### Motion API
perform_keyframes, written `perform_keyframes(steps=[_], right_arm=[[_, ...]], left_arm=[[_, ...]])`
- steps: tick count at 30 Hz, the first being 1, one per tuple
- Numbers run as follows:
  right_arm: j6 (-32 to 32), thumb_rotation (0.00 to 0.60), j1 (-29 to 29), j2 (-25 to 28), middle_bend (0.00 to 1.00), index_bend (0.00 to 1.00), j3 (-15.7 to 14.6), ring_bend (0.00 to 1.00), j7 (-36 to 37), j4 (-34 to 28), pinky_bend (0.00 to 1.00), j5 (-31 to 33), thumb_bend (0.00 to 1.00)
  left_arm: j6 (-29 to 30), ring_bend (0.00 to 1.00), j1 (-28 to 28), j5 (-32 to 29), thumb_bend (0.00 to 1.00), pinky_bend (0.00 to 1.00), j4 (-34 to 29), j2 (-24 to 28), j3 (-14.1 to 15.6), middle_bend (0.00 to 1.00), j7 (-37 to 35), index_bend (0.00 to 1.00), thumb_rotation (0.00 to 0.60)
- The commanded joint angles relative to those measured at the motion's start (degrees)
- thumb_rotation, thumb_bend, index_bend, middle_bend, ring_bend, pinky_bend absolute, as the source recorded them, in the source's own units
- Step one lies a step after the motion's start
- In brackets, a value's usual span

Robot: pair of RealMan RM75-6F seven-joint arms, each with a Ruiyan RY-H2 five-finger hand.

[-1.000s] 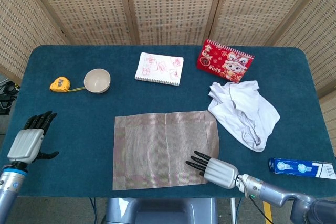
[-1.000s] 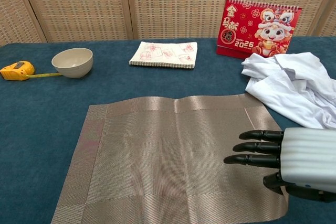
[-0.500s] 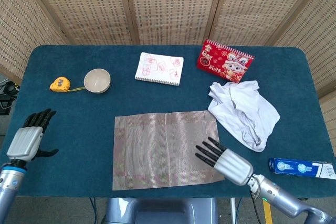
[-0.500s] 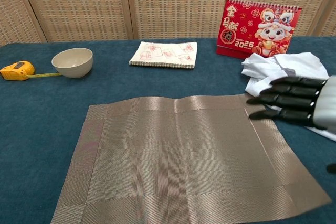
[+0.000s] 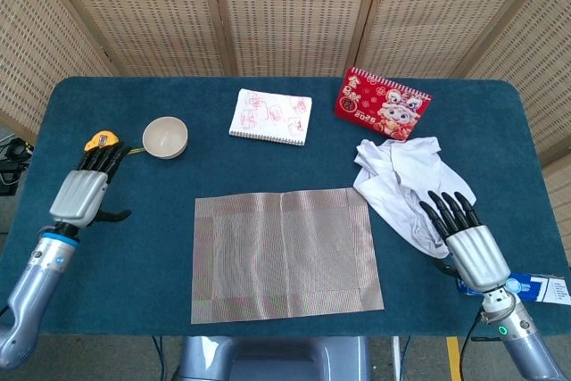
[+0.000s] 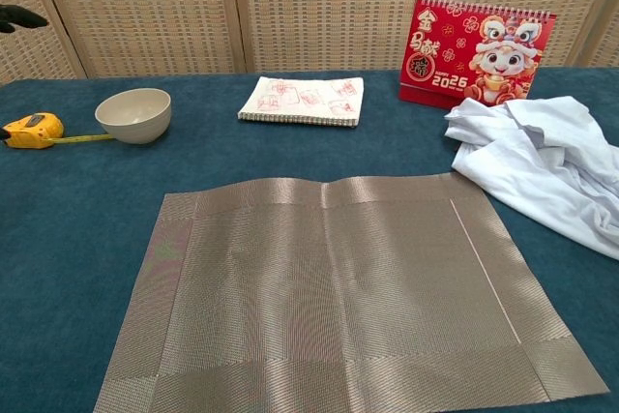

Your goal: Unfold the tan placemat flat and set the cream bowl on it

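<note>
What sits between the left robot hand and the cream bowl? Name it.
The tape measure's yellow blade. The left robot hand hovers near the yellow tape measure, which lies left of the cream bowl.

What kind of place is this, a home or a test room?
Probably a staged test room, not a home. A table covered in blue felt stands inside woven folding screens, and unrelated items lie on it: a tape measure, a 2026 calendar and a crumpled white cloth.

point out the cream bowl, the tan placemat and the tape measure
cream bowl (image 5: 165, 136), head view, inside of the bowl
tan placemat (image 5: 284, 254), head view, middle of the weave
tape measure (image 6: 31, 129), chest view, yellow case
</note>
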Motion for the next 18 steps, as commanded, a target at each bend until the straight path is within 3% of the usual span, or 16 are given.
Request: perform_keyframes(steps=[1,8,18], right_arm=[[2.06,0.600,-2.63,-1.99,0.00,0.00,1.09,0.00,0.30,0.13,0.00,1.33,0.00],[3.23,0.600,-4.75,-3.11,0.00,0.00,2.00,0.00,-1.30,1.67,0.00,1.09,0.00],[2.16,0.600,-5.42,-3.23,0.00,0.01,3.26,0.00,0.66,3.85,0.00,1.88,0.00]], left_arm=[[-5.03,0.00,-4.88,-3.01,0.00,0.00,3.77,-3.25,-2.50,0.00,1.46,0.00,0.600],[-15.14,0.00,-14.46,-15.98,0.00,0.00,13.26,-9.24,-5.37,0.00,9.18,0.00,0.600],[-21.47,0.00,-20.42,-25.14,0.00,0.00,26.60,-16.24,-4.60,0.00,12.69,0.00,0.600]])
